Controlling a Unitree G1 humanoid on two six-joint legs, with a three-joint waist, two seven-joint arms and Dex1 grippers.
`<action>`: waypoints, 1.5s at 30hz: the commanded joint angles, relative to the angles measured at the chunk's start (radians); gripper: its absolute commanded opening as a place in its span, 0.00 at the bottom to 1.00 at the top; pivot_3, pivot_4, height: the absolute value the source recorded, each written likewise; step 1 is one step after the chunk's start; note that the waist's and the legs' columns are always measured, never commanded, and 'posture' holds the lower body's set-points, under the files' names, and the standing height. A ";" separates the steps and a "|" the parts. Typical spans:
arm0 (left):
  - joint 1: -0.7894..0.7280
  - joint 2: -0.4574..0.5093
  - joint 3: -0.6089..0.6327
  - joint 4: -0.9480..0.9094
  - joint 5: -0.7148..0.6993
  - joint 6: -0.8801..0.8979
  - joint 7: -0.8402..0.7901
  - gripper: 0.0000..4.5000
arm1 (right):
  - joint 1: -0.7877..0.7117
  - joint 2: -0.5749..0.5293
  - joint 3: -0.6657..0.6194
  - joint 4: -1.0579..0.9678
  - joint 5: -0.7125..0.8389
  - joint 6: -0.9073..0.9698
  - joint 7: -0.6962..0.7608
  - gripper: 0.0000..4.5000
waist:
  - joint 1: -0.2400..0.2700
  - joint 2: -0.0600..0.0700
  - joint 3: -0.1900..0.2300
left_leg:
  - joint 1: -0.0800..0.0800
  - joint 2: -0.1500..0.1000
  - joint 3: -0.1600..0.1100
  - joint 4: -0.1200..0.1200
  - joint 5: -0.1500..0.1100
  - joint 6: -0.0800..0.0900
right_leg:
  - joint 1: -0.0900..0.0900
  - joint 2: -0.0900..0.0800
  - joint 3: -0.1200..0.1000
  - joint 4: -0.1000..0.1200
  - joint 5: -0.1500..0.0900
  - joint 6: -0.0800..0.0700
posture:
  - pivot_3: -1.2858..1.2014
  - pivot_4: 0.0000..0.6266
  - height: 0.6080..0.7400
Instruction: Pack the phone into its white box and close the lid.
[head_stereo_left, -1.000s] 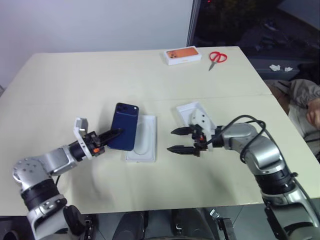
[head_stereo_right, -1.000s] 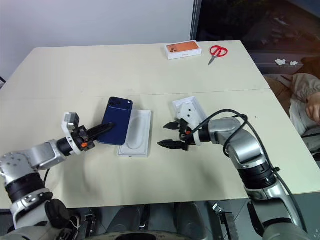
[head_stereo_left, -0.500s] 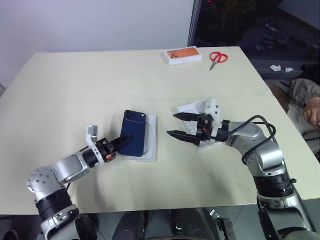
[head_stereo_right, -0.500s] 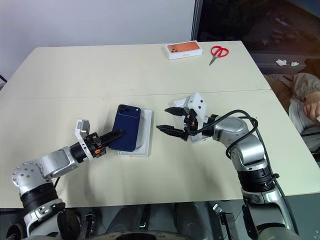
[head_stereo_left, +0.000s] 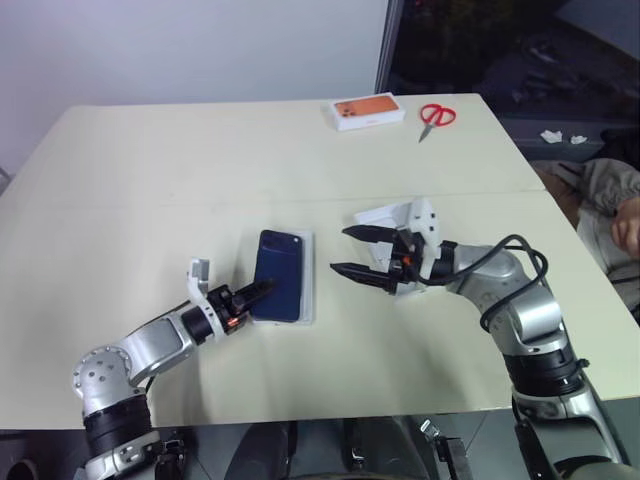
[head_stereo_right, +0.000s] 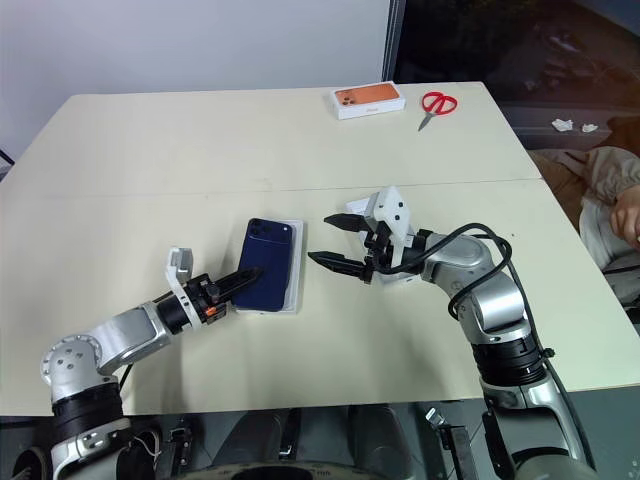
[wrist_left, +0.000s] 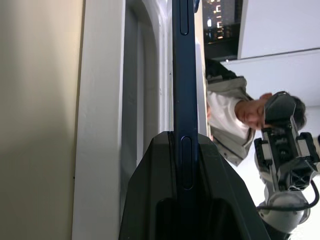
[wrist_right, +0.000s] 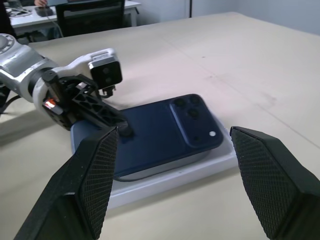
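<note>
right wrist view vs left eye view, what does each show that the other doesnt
Right wrist view alone: black office chairs at a far desk.

Left eye view alone: the orange-topped box, red-handled scissors, and a white cardboard piece behind the open right gripper.

Both: the glossy dark navy-blue phone, camera cluster up, lying over the shallow white box, pinched at its near end by the shut left gripper, on the beige table.

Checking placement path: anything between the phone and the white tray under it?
Only the left gripper's lower finger. The left gripper holds the phone by its near end directly over the white tray; the right gripper waits open beside it.
</note>
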 joint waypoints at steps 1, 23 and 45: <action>0.005 0.025 -0.024 -0.015 -0.050 -0.040 -0.018 0.00 | -0.004 -0.001 0.000 -0.019 0.009 -0.028 0.000 0.83 | 0.000 0.000 0.000 | 0.000 0.000 0.000 0.000 0.000 0.000 | 0.000 0.000 0.000 0.000 0.000 0.000 | 0.52 0.24 1.00; 0.002 0.308 -0.186 -0.104 -0.200 -0.103 -0.088 0.82 | -0.003 0.005 0.036 0.001 -0.015 -0.051 -0.019 0.83 | 0.000 0.001 0.000 | 0.008 0.000 0.000 -0.002 -0.003 0.006 | 0.008 0.000 0.000 -0.002 0.000 0.000 | 0.52 0.24 1.00; -0.023 0.480 -0.168 -0.094 -0.029 -0.222 -0.301 0.82 | -0.024 0.043 0.041 0.023 -0.018 -0.044 -0.052 0.83 | -0.001 0.003 0.002 | 0.008 0.000 0.000 -0.003 -0.004 0.007 | 0.007 0.000 0.000 -0.002 0.000 -0.001 | 0.52 0.24 1.00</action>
